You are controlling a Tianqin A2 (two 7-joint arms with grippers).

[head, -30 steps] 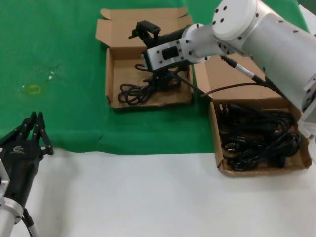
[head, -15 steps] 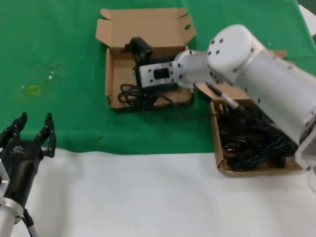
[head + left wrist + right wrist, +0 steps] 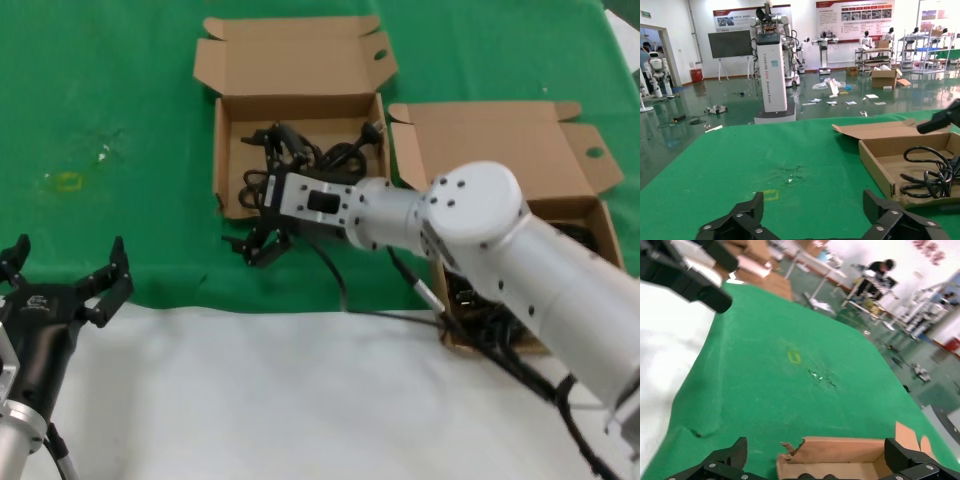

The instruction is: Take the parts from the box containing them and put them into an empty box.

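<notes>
The box with the tall plain lid [image 3: 490,140] stands at the right; my right arm hides most of its black cables [image 3: 478,322]. The box with the tuck-strip lid [image 3: 290,60] stands further back, to its left, and holds a tangle of black cables [image 3: 320,155]. My right gripper [image 3: 258,243] is open and empty, low over this box's front wall and the green cloth. Its wrist view shows a corner of that box [image 3: 840,452] between the spread fingers [image 3: 735,455]. My left gripper [image 3: 65,280] is open and empty at the near left. The cabled box also shows in the left wrist view [image 3: 890,160].
A green cloth [image 3: 120,90] covers the far part of the table and a white surface [image 3: 300,400] the near part. A small yellow mark [image 3: 68,181] lies on the cloth at the left. My right arm reaches across the front of both boxes.
My right gripper has come down and back out of the tuck-strip box to its front wall, leaving the cables inside. My left gripper has opened from shut to about half open.
</notes>
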